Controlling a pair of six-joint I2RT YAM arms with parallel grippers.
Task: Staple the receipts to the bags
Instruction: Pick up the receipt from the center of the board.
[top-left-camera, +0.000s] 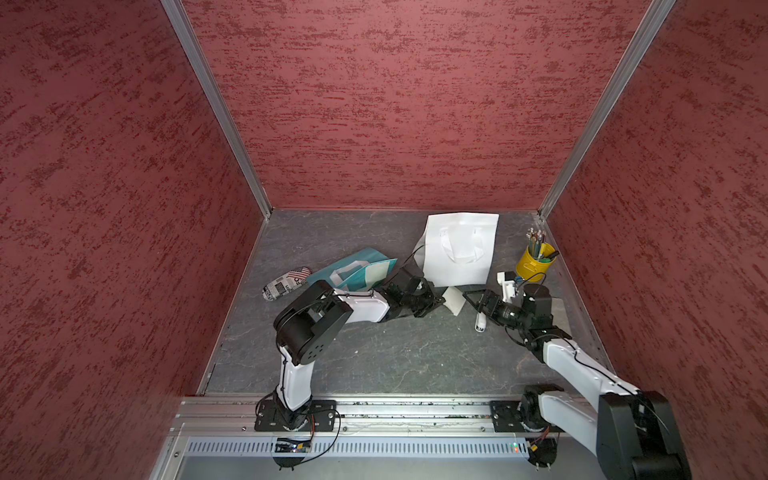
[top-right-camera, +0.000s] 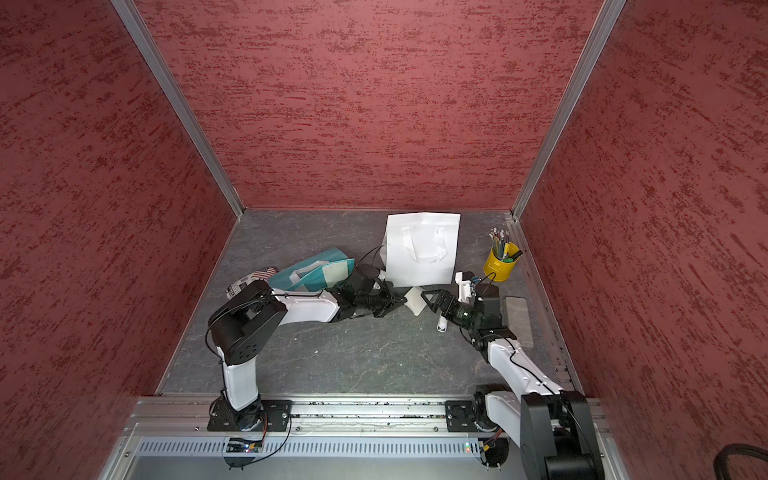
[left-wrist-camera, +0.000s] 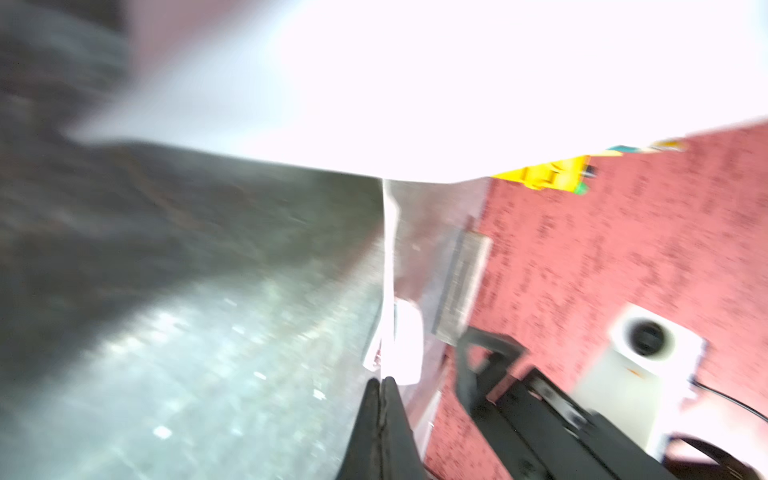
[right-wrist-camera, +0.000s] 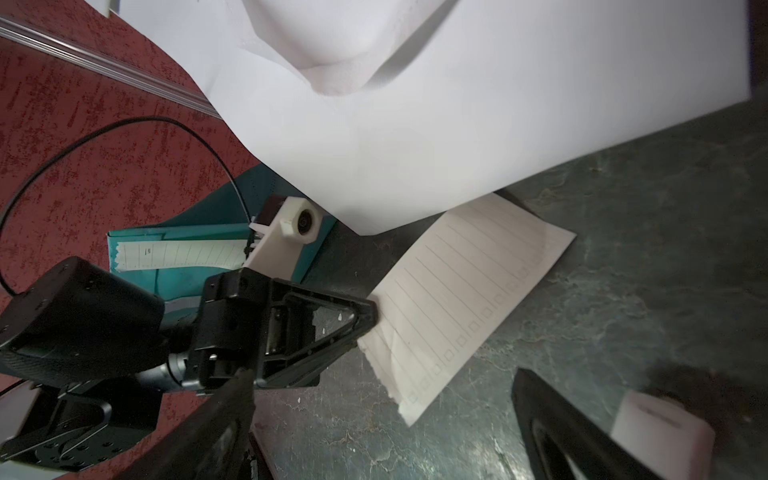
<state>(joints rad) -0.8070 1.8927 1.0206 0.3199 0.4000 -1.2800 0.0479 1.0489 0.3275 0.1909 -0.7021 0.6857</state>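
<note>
A lined off-white receipt (top-left-camera: 454, 300) (right-wrist-camera: 465, 299) is held above the dark table, its far end at the white bag's (top-left-camera: 461, 249) (right-wrist-camera: 457, 104) near edge. My left gripper (top-left-camera: 439, 301) (left-wrist-camera: 384, 380) is shut on the receipt's left edge, and the paper shows edge-on (left-wrist-camera: 390, 270) past the closed jaws. Just right of the receipt my right gripper (top-left-camera: 471, 303) (right-wrist-camera: 382, 374) hangs open with nothing between its fingers. The small white stapler (top-left-camera: 481, 322) (right-wrist-camera: 660, 424) lies beside it. The teal bag (top-left-camera: 357, 270) (right-wrist-camera: 195, 286) lies to the left, with a second receipt (right-wrist-camera: 183, 254) on it.
A yellow cup of pencils (top-left-camera: 534, 262) stands at the back right near the wall. A printed pouch (top-left-camera: 286, 282) lies left of the teal bag. A grey flat block (top-right-camera: 517, 316) rests by the right wall. Red walls enclose three sides.
</note>
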